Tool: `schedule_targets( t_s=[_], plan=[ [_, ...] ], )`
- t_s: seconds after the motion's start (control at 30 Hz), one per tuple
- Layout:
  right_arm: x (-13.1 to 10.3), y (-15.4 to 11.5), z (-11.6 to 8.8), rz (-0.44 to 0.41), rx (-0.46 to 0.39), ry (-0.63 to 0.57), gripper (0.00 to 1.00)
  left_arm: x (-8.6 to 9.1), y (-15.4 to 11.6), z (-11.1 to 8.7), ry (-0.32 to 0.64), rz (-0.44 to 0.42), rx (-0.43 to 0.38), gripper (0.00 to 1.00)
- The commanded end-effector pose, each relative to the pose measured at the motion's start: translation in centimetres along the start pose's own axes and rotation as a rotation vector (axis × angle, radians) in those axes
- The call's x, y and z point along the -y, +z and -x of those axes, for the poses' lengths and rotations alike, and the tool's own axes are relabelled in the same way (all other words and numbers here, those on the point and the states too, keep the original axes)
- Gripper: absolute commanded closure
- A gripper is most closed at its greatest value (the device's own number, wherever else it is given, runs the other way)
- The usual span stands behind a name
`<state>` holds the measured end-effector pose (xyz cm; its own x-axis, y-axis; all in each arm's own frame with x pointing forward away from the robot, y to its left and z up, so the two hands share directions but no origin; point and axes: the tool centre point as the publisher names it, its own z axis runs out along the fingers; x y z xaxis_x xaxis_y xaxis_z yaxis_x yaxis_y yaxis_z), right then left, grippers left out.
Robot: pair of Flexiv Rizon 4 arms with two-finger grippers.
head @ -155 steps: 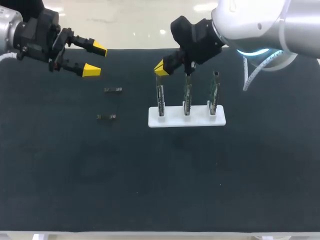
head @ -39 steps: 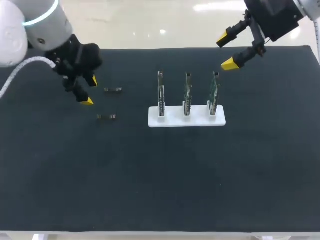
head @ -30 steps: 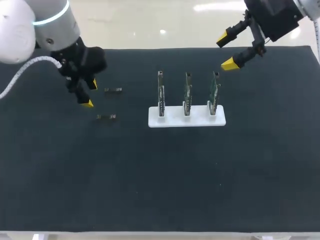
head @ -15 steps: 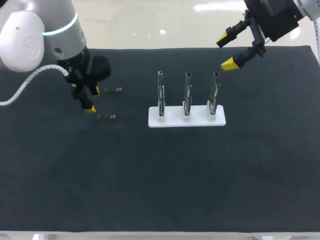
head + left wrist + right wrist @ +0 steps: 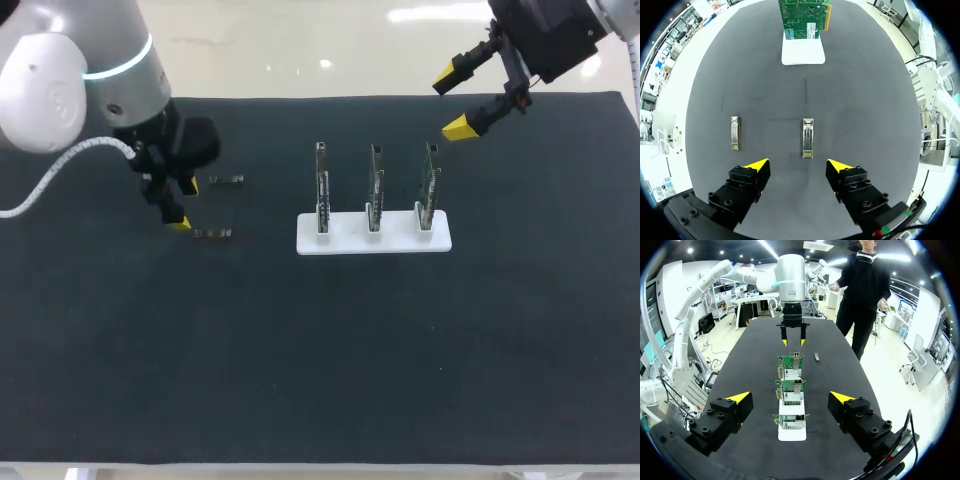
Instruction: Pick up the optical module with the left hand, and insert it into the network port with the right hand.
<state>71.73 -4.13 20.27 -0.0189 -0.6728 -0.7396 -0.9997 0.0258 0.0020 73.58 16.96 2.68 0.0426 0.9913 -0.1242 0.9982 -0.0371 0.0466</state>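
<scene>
My left jaws stand open over the surface (image 5: 320,380) at the frame's left. One optical module (image 5: 807,137) lies flat just ahead of the gap between them, with a second module (image 5: 735,133) beside it. My right jaws hang open at upper right, apart from the card stand (image 5: 372,232).

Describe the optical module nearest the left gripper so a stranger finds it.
Left of the white stand of green boards lies the optical module. Unlike the other module, it is nearer the robot and lined up between the left gripper's open fingers.
</scene>
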Motion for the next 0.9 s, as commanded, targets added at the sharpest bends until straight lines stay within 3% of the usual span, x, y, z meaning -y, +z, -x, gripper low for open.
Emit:
schedule_targets(
  t_s=[0.03, 0.17, 0.47, 0.9],
  plan=[
    [0.0, 0.0, 0.0, -0.001, 0.000, 0.000, 0.00, -0.2, 0.5, -1.1, -0.008, 0.024, -0.015, 0.00],
    [0.0, 0.0, 0.0, -0.001, 0.000, 0.000, 0.00, 0.0, 1.3, -1.9, 0.018, 0.043, -0.031, 0.00],
    [0.0, 0.0, 0.0, -0.001, 0.000, 0.000, 0.00, 0.5, 1.6, -1.7, 0.018, 0.009, -0.055, 0.00],
    [0.0, 0.0, 0.0, -0.001, 0.000, 0.000, 0.00, 1.1, 2.8, 0.1, 0.009, 0.000, -0.051, 0.00]
  ],
)
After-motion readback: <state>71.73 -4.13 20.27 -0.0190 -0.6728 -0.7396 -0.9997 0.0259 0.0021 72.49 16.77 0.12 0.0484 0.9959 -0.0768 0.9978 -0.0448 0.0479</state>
